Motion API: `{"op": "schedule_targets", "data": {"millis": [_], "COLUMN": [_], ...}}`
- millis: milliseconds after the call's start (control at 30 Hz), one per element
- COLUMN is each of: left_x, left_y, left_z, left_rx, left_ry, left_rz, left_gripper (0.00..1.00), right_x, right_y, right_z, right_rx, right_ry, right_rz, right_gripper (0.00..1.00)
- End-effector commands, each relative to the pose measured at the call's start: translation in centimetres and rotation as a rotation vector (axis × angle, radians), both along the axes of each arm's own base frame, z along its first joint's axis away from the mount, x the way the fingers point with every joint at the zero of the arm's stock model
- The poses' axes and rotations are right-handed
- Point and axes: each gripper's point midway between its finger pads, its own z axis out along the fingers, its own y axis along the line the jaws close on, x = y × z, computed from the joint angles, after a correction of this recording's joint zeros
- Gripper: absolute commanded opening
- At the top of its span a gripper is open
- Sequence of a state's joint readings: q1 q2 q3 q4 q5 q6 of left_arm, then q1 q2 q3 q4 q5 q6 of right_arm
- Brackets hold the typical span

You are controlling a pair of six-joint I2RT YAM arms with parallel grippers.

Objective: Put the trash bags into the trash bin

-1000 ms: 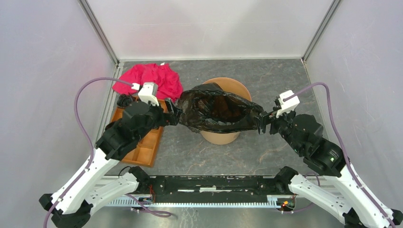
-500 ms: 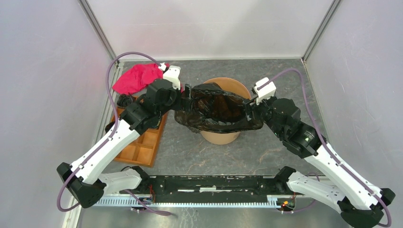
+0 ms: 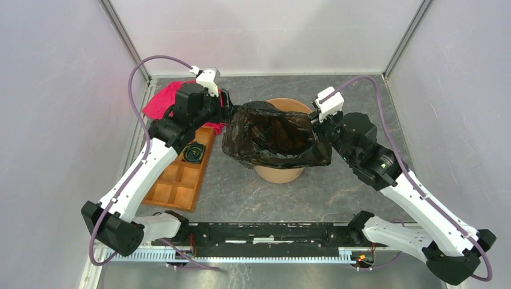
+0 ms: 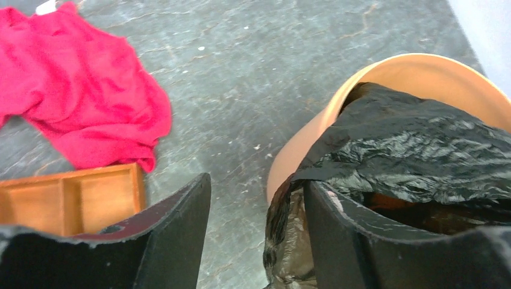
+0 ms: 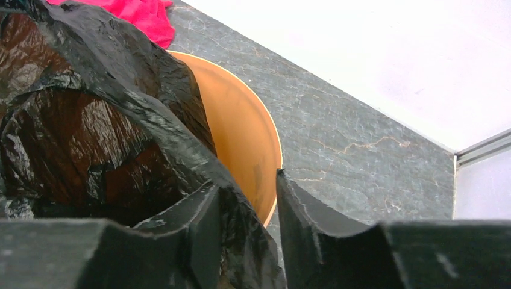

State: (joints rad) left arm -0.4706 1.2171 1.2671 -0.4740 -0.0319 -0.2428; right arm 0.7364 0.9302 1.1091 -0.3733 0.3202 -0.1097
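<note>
Bag (image 3: 274,135) is spread over the bin (image 3: 283,173) mouth. Left gripper (image 4: 256,226) jaws stand apart beside the film; right gripper (image 5: 247,232) grip on it cannot be confirmed. Risk: unheld film slipping off the rim

No readable text, label, brand, number or sign shows in any view. A small white tag (image 4: 46,6) sits at the edge of the red cloth (image 4: 78,102) in the upper left of the left wrist view, but any print on it is illegible.
</note>
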Motion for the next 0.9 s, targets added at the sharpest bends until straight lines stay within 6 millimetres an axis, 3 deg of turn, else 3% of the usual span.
{"op": "schedule_targets", "data": {"millis": [0, 167, 333, 867], "left_x": [0.3, 1.2, 3.1, 8.6], "left_y": [-3.2, -3.6, -3.5, -6.4], "left_z": [3.4, 3.3, 2.2, -1.1], "left_rx": [-0.134, -0.174, -0.199, -0.316], "left_ry": [-0.08, -0.07, -0.011, 0.138], "left_rz": [-0.144, -0.149, -0.083, -0.094], "left_gripper": [0.61, 0.47, 0.21, 0.08], "right_x": [1.1, 2.7, 4.8, 10.2], "right_y": [0.0, -0.5, -1.3, -2.1], "right_z": [2.4, 1.4, -0.2, -6.4], "right_rx": [0.033, 0.05, 0.088, 0.193], "right_ry": [-0.052, -0.022, 0.029, 0.168], "right_rz": [0.001, -0.004, -0.009, 0.016], "right_gripper": [0.36, 0.23, 0.12, 0.09]}}
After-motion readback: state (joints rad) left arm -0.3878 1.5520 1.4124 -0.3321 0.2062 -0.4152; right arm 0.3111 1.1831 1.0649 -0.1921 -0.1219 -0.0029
